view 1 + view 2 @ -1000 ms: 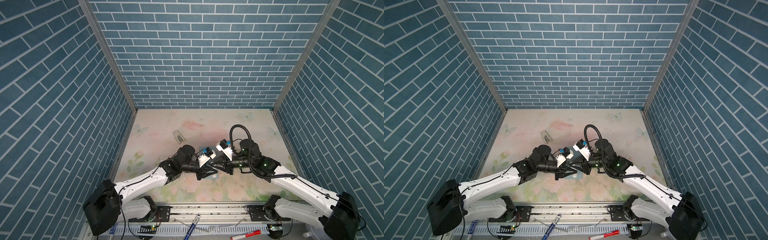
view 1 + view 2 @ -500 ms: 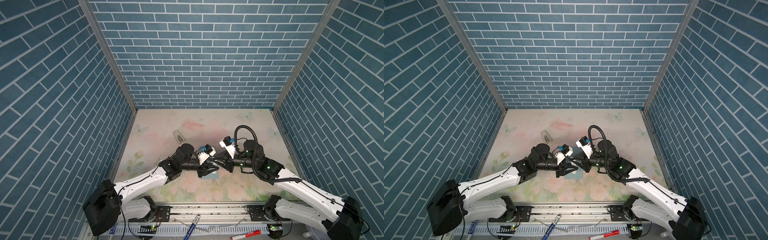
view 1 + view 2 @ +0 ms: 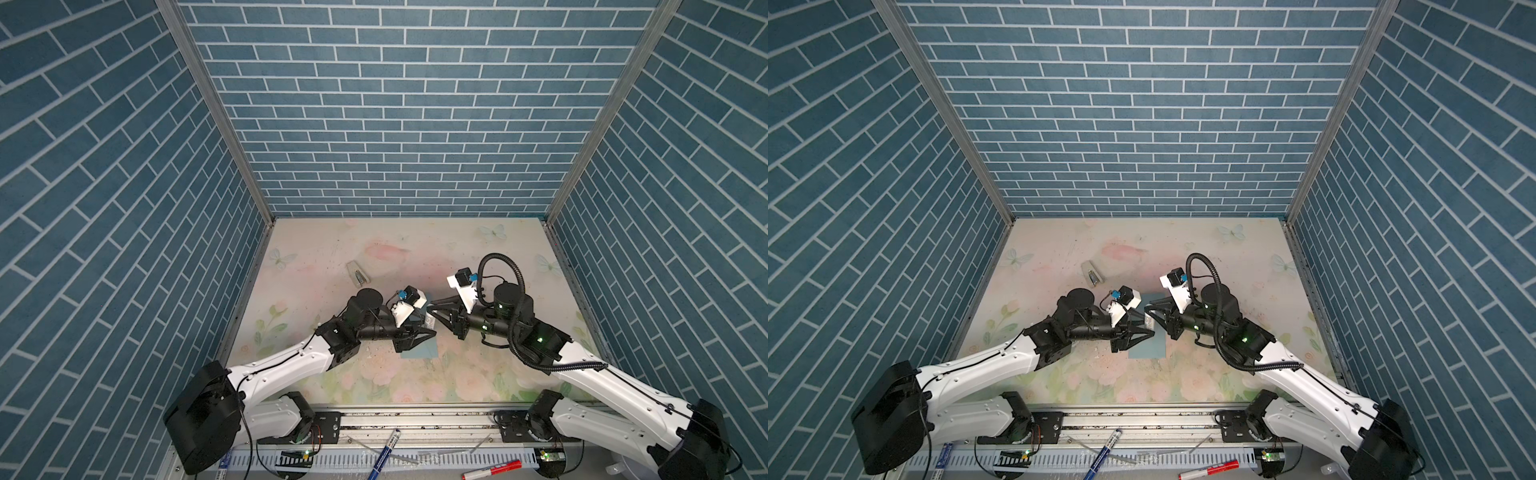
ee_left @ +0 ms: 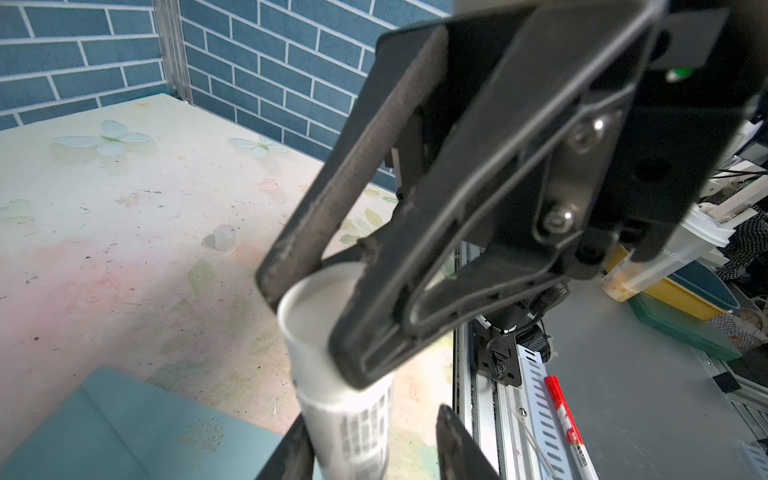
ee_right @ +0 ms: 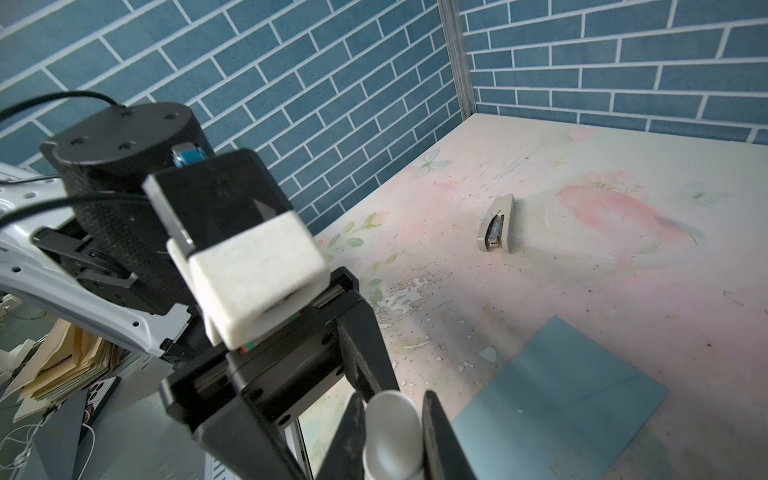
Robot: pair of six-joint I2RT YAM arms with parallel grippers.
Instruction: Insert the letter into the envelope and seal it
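Note:
The teal envelope (image 3: 424, 354) (image 3: 1148, 351) lies flat on the table under both grippers, and each wrist view shows part of it (image 4: 124, 428) (image 5: 561, 395). The letter shows in no view. A white tube with a printed label (image 4: 357, 419) (image 3: 428, 320) hangs above the envelope. My right gripper (image 5: 392, 415) (image 3: 433, 311) is shut on one end of it. My left gripper (image 4: 374, 432) (image 3: 428, 332) is open around the tube's other end, one finger against it and a gap at the other finger.
A silver stapler (image 3: 358, 274) (image 5: 496, 224) lies on the table behind the left arm. A small translucent cap (image 4: 224, 237) stands on the floral tabletop. Pens lie on the rail (image 3: 386, 455) in front of the table. Blue brick walls close three sides.
My left gripper's jaws have widened off the white tube. The right gripper has risen a little, still holding the tube.

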